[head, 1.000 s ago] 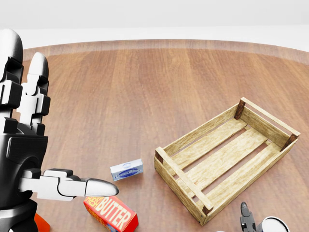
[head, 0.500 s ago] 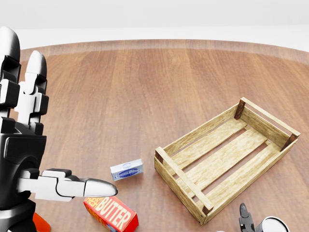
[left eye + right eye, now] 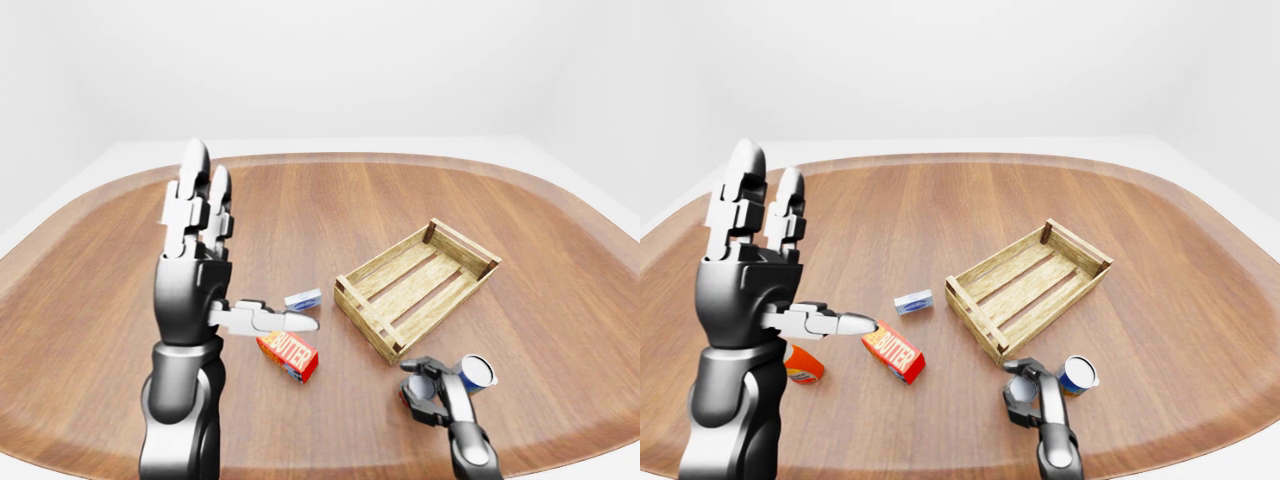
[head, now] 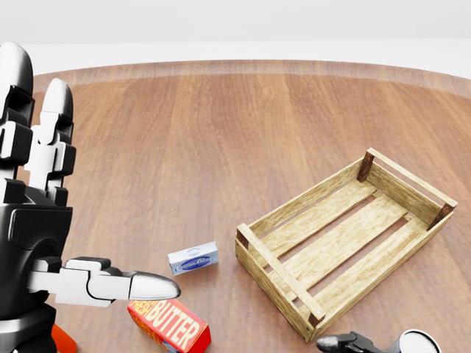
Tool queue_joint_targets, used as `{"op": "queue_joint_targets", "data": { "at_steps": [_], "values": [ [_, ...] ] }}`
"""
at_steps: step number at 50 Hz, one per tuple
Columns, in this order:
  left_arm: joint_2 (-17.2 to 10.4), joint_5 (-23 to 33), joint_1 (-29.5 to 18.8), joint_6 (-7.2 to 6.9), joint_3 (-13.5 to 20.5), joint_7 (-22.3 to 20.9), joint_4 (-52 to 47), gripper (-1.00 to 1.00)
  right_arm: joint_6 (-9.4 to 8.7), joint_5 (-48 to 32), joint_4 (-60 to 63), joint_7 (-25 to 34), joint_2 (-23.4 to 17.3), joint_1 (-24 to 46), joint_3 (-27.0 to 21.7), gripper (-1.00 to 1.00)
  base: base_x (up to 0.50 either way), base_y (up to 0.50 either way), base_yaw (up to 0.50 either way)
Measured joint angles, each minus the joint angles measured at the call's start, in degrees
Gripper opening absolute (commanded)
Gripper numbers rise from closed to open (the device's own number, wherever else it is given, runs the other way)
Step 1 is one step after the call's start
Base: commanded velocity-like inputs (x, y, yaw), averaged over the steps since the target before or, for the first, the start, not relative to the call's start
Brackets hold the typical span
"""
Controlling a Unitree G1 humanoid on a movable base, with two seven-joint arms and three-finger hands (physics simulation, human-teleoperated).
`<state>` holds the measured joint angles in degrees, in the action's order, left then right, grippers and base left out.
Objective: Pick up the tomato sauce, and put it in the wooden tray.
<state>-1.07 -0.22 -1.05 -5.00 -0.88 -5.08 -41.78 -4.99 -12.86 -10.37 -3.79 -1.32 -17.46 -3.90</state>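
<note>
The tomato sauce is a small can (image 3: 1077, 374) with a red label and a pale end, standing upright on the wooden table, just below the tray's near corner. In the head view it is hidden by my right hand at the bottom edge. My right hand (image 3: 1028, 388) is at the can, with its fingers bent round it. The wooden tray (image 4: 274, 259) is a slatted crate lying at a slant with nothing in it. My left hand (image 3: 810, 245) is raised at the left, open, with its thumb pointing right.
A red butter box (image 4: 173, 325) lies left of the tray, and a small blue-and-white box (image 4: 193, 259) lies just above it. An orange container (image 3: 800, 366) stands partly hidden behind my left arm. The table's rounded edge runs along the top.
In the head view my right hand's fingers have gone from upright to lying flat, pointing left at the can. The left hand has barely shifted.
</note>
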Motion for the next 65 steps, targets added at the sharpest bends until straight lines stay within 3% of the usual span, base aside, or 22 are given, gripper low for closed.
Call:
{"op": "queue_joint_targets", "data": {
  "at_steps": [19,28,44,65],
  "values": [
    [0.01,0.08,0.14,0.0,-0.04,-0.02,0.36,1.0,0.9,1.3,-0.86,0.8,-0.02,0.33,-0.11,-1.0,0.0,0.0,0.0],
    [0.01,0.07,0.16,0.0,0.0,-0.05,0.21,1.0,-0.01,0.95,2.59,1.11,0.24,-0.86,0.41,-1.0,0.0,0.0,0.0],
    [-0.09,-0.35,-0.31,0.0,0.58,-0.07,-0.42,1.0,0.0,-1.95,25.42,3.85,0.57,-6.88,5.56,-1.0,0.0,0.0,0.0],
    [-0.16,-0.81,-0.5,0.0,0.83,0.13,-0.37,1.0,-0.01,-5.94,54.04,7.16,-4.38,-11.65,13.97,-1.0,0.0,0.0,0.0]
  ]
}}
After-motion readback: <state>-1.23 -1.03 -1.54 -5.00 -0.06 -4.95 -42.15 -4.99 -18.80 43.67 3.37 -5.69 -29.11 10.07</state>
